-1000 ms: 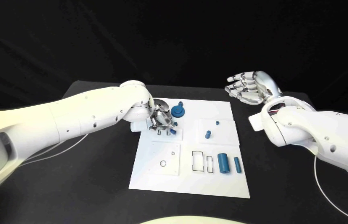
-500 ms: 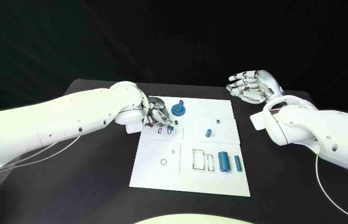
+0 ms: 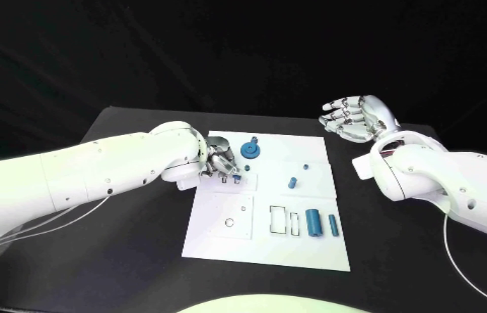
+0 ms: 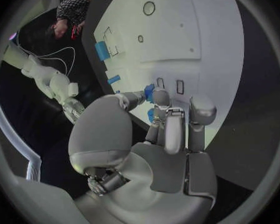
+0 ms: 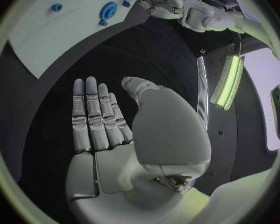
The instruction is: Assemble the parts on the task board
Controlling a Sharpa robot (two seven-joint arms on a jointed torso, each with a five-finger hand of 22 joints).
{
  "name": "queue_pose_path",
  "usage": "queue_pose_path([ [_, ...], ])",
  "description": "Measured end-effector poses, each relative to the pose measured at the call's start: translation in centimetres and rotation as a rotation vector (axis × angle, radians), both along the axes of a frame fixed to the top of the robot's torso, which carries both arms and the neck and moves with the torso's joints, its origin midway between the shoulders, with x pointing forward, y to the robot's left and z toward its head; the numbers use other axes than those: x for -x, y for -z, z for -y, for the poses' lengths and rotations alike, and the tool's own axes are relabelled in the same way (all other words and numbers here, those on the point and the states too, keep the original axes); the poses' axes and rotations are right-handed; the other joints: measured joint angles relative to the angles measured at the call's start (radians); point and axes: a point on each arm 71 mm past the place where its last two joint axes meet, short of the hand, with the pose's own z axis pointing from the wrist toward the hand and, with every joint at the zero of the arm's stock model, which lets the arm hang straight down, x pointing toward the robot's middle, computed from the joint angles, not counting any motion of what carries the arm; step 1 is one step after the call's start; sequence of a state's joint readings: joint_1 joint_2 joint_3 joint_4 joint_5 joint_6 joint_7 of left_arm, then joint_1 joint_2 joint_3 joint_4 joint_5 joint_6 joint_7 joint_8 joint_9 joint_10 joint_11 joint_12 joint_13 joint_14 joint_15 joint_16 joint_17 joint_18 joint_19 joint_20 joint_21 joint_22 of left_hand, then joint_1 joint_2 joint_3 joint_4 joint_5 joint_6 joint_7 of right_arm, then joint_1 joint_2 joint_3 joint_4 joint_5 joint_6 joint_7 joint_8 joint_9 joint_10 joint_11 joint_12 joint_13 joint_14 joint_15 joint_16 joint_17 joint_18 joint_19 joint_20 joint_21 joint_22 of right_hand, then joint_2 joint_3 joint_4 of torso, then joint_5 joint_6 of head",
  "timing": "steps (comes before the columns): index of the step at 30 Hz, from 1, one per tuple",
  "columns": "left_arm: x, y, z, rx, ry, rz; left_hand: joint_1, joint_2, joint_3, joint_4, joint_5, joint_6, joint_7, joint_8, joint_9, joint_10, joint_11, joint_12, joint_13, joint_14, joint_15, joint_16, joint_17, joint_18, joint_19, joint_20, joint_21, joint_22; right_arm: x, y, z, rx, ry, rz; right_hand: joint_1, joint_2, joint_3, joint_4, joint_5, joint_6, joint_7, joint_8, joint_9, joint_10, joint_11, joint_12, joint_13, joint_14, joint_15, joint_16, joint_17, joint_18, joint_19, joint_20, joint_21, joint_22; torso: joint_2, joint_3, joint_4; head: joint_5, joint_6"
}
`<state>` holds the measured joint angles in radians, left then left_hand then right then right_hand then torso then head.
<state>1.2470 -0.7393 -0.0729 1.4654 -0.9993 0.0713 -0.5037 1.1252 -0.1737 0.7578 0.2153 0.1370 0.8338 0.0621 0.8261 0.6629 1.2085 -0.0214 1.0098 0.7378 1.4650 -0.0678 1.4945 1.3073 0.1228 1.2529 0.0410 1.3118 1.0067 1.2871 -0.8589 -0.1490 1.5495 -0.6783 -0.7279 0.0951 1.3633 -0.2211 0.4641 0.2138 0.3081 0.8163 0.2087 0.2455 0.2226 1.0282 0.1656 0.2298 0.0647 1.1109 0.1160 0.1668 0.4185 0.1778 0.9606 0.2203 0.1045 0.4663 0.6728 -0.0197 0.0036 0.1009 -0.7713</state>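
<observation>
From the head view, the left hand (image 3: 222,162) sits low over the upper left part of the task board (image 3: 266,250), pinching a small blue part (image 3: 236,179) just above a row of little slots, while the right hand (image 3: 350,118) hangs off the board over the black bench (image 3: 122,243) with nothing in it, fingers straight and loosely apart. Other blue parts lie free: a round knob-like piece (image 3: 250,151), two small pegs (image 3: 292,183) and two longer cylinders (image 3: 312,224) near the rectangular recesses. In the left wrist view the fingertips (image 4: 160,98) close on the blue part (image 4: 149,92) right over the slots (a second blue bit shows lower between the fingers). In the right wrist view the right hand (image 5: 102,119) lies flat and empty. These pieces look rigid, light and smooth, so likely slippery; a fingertip pinch across the sides should suit, leaving the lower end free to enter.
</observation>
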Motion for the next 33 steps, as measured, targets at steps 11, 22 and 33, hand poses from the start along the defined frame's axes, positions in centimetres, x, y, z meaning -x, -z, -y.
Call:
queue_pose_path([
  [11,0.3,1.0,0.3,-0.03,0.014,0.019,-0.007,-0.007,0.0,0.0,0.012,0.007,0.0,0.0,-0.001,0.005,0.002,0.0,-0.002,0.0,0.0,0.0,0.0,0.0,0.003,-0.004,0.004,0.004,0.0,0.1,0.0,0.001,-0.001,-0.003,0.0,0.0,0.0,0.0,0.0,0.0,0.0,0.0,0.0,0.0,0.0,0.0,0.0,0.0,0.0,0.0,-0.001,0.0,0.0,0.0,-0.004,-0.001,0.0,0.0,-0.0019,-0.001,-0.004],
  [22,0.3,1.1,0.4,-0.041,0.021,0.038,-0.014,-0.014,0.0,0.0,0.037,0.023,-0.005,-0.002,-0.004,0.018,0.0,0.0,0.003,0.004,-0.004,0.004,0.0,0.0,0.011,-0.004,0.015,0.02,0.0,0.1,0.0,0.002,-0.003,-0.006,0.0,0.0,0.0,0.0,0.004,0.0,0.0,0.0,0.0,0.0,0.0,0.0,0.0,0.0,0.0,-0.004,-0.002,0.0,0.0,0.0,-0.004,-0.002,0.0,-0.0001,-0.0016,-0.001,-0.007],
  [33,0.4,1.1,0.3,-0.058,0.032,0.05,-0.025,-0.025,0.0,0.0,0.083,0.028,-0.01,-0.006,-0.005,0.027,-0.002,0.0,0.01,0.0,-0.007,0.009,0.0,0.0,0.021,-0.007,0.025,0.038,0.0,0.2,0.1,0.003,-0.006,-0.01,-0.011,0.0,0.0,0.0,0.004,0.0,0.0,0.0,0.0,0.0,0.0,0.0,0.0,0.0,0.0,-0.004,-0.003,0.0,0.0,0.0,-0.007,-0.006,0.0,0.0005,-0.0016,0.001,-0.007],
])
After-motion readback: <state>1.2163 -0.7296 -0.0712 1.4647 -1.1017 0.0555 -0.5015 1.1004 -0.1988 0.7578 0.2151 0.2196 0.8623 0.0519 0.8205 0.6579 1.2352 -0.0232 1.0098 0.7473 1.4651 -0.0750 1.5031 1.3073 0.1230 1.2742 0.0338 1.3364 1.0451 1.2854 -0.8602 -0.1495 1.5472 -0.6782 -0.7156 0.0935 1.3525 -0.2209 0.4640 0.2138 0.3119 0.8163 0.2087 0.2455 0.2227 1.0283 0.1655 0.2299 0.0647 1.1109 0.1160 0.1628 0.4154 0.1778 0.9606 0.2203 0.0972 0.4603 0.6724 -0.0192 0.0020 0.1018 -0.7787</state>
